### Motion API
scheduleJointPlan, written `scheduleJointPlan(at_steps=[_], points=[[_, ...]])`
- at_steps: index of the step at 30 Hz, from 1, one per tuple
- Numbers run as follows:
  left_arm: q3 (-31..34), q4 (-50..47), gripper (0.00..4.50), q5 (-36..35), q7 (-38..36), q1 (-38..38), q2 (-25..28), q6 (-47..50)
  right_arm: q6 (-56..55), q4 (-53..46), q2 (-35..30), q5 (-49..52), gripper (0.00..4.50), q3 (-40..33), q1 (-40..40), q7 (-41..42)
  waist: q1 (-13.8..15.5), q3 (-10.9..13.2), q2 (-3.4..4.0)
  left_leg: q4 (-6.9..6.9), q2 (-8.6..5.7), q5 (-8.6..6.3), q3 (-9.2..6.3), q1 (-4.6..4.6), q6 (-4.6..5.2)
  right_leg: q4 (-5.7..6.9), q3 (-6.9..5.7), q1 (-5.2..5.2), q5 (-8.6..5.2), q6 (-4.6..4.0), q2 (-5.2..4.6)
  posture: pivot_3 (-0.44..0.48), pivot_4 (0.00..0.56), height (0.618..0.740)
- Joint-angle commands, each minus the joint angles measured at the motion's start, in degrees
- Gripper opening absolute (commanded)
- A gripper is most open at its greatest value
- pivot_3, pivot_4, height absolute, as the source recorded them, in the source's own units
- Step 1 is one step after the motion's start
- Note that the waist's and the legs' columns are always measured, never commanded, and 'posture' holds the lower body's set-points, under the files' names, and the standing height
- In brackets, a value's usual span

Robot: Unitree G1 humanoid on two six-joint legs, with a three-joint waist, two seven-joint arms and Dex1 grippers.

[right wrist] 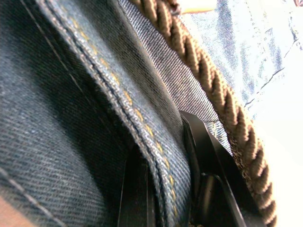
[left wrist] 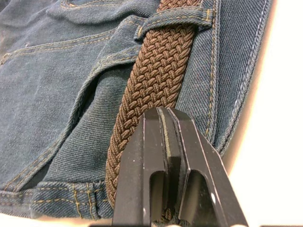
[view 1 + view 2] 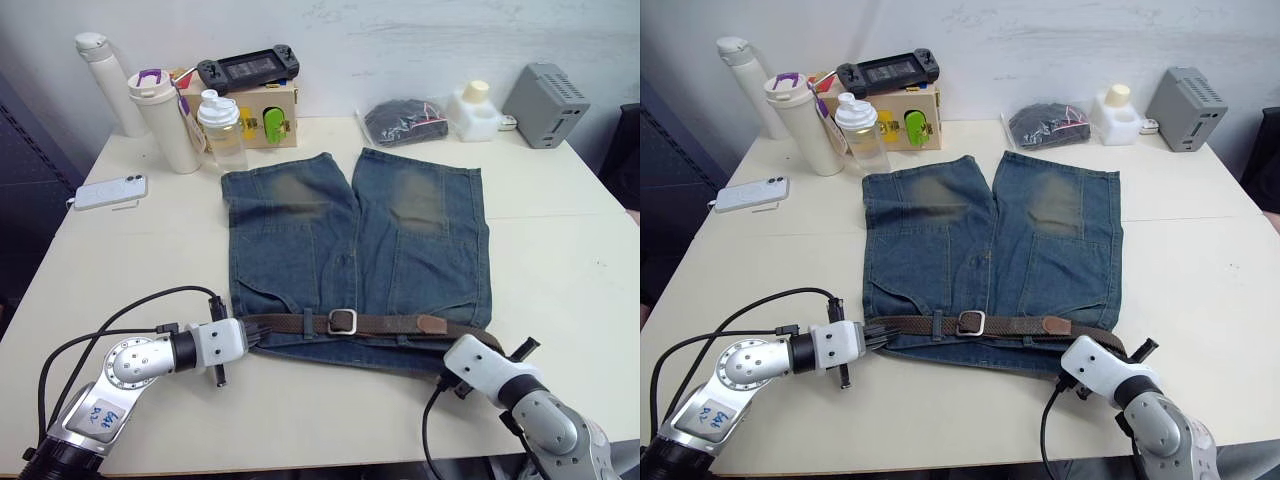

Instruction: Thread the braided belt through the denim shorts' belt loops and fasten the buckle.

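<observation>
The denim shorts (image 3: 350, 240) lie flat on the table with the waistband toward me. The braided belt (image 3: 385, 324) runs along the waistband, under a belt loop (image 3: 307, 322). Its silver buckle (image 3: 342, 321) sits mid-waist, with a tan tab (image 3: 432, 323) to its right. My left gripper (image 3: 250, 335) is at the waistband's left end, shut on the braided belt (image 2: 151, 80) just short of a belt loop (image 2: 175, 19). My right gripper (image 3: 450, 372) is at the waistband's right end. Its fingers (image 1: 208, 179) are shut on the denim edge (image 1: 142, 123), and the belt (image 1: 213, 90) runs beside them.
At the back left stand a white flask (image 3: 103, 80), a tumbler (image 3: 165, 120), a clear bottle (image 3: 222, 128) and a wooden box (image 3: 265, 115) with a game controller on top. A phone (image 3: 110, 191) lies left. A bagged dark bundle (image 3: 405, 122), a white bottle (image 3: 473, 110) and a grey box (image 3: 545, 105) sit back right.
</observation>
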Motion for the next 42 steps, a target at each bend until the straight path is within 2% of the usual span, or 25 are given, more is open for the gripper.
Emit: scheduleJointPlan(at_steps=[1, 9, 18, 20, 22, 26, 28, 29, 30, 33, 37, 40, 42], points=[[4.7, 12.0, 0.0, 4.7, 2.0, 5.4, 4.4, 5.6, 6.1, 6.2, -1.5, -4.5, 0.12, -8.4, 1.5, -3.9, 0.0, -0.1, 0.1, -0.02, 0.0, 0.0, 0.01, 0.0, 0.0, -0.01, 0.0, 0.0, 0.0, 0.0, 0.0, 0.0, 0.15, 0.69], [2.7, 3.5, 0.0, 0.0, 0.2, 7.0, 1.3, 3.9, 6.0, 5.9, -2.3, -4.6, 0.12, -8.7, -0.6, -4.0, 0.2, -0.1, 0.17, -0.31, -0.01, 0.02, 0.18, 0.49, -0.01, -0.1, 0.11, 0.07, -0.01, 0.0, 0.0, 0.0, 0.15, 0.69], [0.0, -0.9, 0.0, -3.3, -4.0, 7.1, -0.9, 1.3, 3.9, 7.3, -5.2, -3.0, 0.12, -6.9, -2.8, -1.1, 1.7, 0.2, -0.04, -0.27, -0.17, 0.02, 0.12, 0.29, 0.16, -0.32, 0.09, 0.04, 0.05, 0.08, -0.16, 0.0, 0.15, 0.69], [-0.5, -1.0, 0.7, -3.9, -4.5, 6.3, -1.9, 1.8, 3.5, 7.2, -5.9, -1.7, 0.0, -7.5, -2.7, 0.4, 2.0, 0.2, -0.15, -0.22, -0.17, 0.04, 0.04, 0.22, 0.17, -0.33, 0.02, 0.02, 0.06, 0.08, -0.16, 0.0, 0.15, 0.69], [-0.9, -1.8, 1.5, -5.2, -5.7, 5.9, -2.7, 3.1, 3.4, 6.8, -6.1, 0.0, 0.87, -8.4, -2.6, 1.9, 2.1, 0.2, -0.13, -0.21, -0.17, 0.04, 0.01, 0.06, 0.18, -0.35, 0.0, -0.05, 0.07, 0.08, -0.17, 0.0, 0.15, 0.69], [-0.5, -5.0, 3.26, -7.3, -5.4, 4.9, -4.7, 6.1, 3.8, 4.4, -7.9, 7.7, 2.58, -10.9, -0.1, 10.7, 2.0, 0.2, -0.16, -0.22, -0.17, 0.01, -0.04, -0.05, 0.21, -0.45, -0.08, -0.07, 0.07, 0.09, -0.15, 0.0, 0.15, 0.69], [1.2, -7.4, 4.28, -10.4, -6.6, 4.9, -4.6, 8.3, 5.3, 1.3, -9.3, 12.4, 3.59, -13.8, 1.4, 15.8, 2.0, 0.2, -0.31, -0.21, -0.17, -0.01, -0.1, -0.11, 0.24, -0.57, -0.13, -0.05, 0.07, 0.1, -0.11, 0.0, 0.15, 0.69], [1.7, -8.2, 4.5, -11.3, -7.0, 5.0, -4.5, 9.0, 6.0, 0.3, -9.8, 13.9, 4.01, -14.8, 1.7, 17.1, 2.0, 0.3, -0.41, -0.23, -0.16, -0.01, -0.12, -0.14, 0.25, -0.65, -0.15, -0.05, 0.07, 0.1, -0.09, 0.0, 0.15, 0.69], [2.9, -9.7, 4.5, -13.1, -7.7, 5.0, -4.0, 10.6, 8.4, -1.6, -10.5, 17.1, 4.46, -16.7, 2.1, 20.2, 1.9, 0.3, -0.5, -0.27, -0.14, -0.01, -0.15, -0.17, 0.25, -0.75, -0.2, -0.05, 0.07, 0.1, -0.05, 0.0, 0.15, 0.69], [6.0, -13.6, 4.5, -18.3, -9.5, 5.0, -2.4, 15.7, 14.4, -5.7, -13.3, 25.2, 4.46, -21.1, 4.2, 28.2, 1.9, 0.6, -0.62, -0.29, -0.12, -0.02, -0.2, -0.24, 0.23, -0.85, -0.27, -0.05, 0.07, 0.1, -0.02, 0.0, 0.15, 0.69], [10.0, -17.2, 4.5, -24.3, -11.1, 4.2, -0.4, 21.9, 18.4, -8.1, -15.7, 32.3, 4.46, -26.5, 6.4, 33.9, 1.9, 0.7, -0.54, -0.28, -0.12, -0.02, -0.22, -0.24, 0.25, -0.89, -0.3, 0.0, 0.07, 0.1, -0.03, 0.0, 0.15, 0.69], [13.5, -19.6, 4.5, -30.0, -12.4, 3.2, 1.8, 27.8, 18.4, -6.6, -16.8, 36.8, 4.46, -32.1, 5.9, 36.8, 1.9, 1.2, -0.4, -0.17, -0.13, -0.01, -0.18, -0.24, 0.27, -0.85, -0.27, 0.03, 0.1, 0.15, -0.04, 0.0, 0.15, 0.69], [14.3, -19.7, 4.5, -30.3, -12.7, 1.9, 2.7, 29.0, 13.6, -0.7, -18.9, 34.0, 4.46, -33.3, 4.3, 35.0, 1.9, 1.4, -0.25, -0.01, -0.13, 0.0, -0.18, -0.24, 0.27, -0.76, -0.26, 0.04, 0.12, 0.18, -0.04, 0.0, 0.15, 0.69]])
